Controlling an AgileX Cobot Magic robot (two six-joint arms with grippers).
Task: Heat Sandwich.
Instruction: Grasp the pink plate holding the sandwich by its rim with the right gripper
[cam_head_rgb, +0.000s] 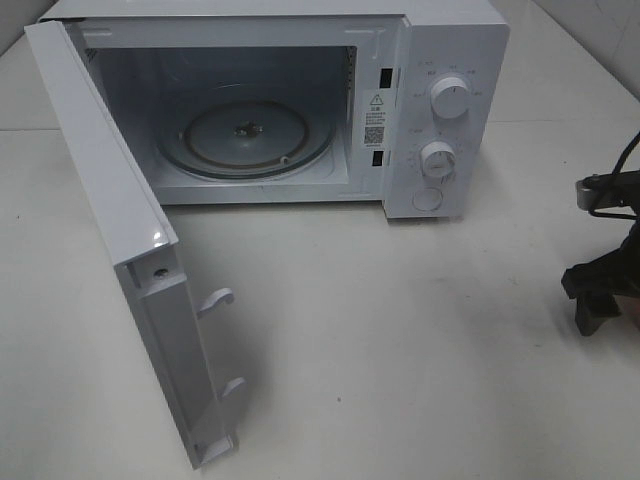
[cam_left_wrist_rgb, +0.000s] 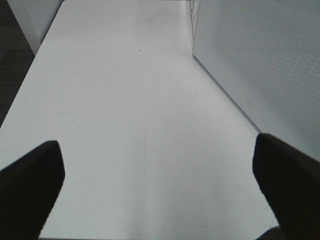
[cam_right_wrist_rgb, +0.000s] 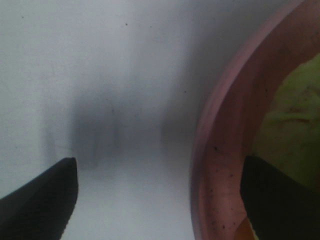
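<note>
- At the far edge of the table (cam_head_rgb: 420, 360), toward the far-left corner: the microwave (cam_head_rgb: 440, 60), door (cam_head_rgb: 110, 250) standing fully out toward the near-left corner, glass turntable (cam_head_rgb: 245, 135) bare inside.
- Near the right edge: the right gripper (cam_right_wrist_rgb: 160, 195), fingers wide apart and clamped on nothing, low over the tabletop, one finger (cam_right_wrist_rgb: 280, 200) above the rim of the pink plate (cam_right_wrist_rgb: 220, 150).
- On that plate: a blurred yellow-green patch, most likely the filling of the sandwich (cam_right_wrist_rgb: 295, 110). No bread or crust visible, so no telling its long axis. Outside the high camera's frame altogether.
- Between the left edge and the open door, beside the door's perforated panel: the left gripper (cam_left_wrist_rgb: 157, 175), fingers likewise spread, only bare table beneath.
- Deciding relation: sandwich off to one side of the right gripper's span, with the plate rim rather than the bread between the fingers. Microwave cavity well apart, toward the far-left corner.
- By judgement, a job for the right arm, much the nearer. Shift sideways over the plate until both fingers straddle the bread, then close.
- Risk in closing from here: a pinch on the plate rim, or on nothing.
</note>
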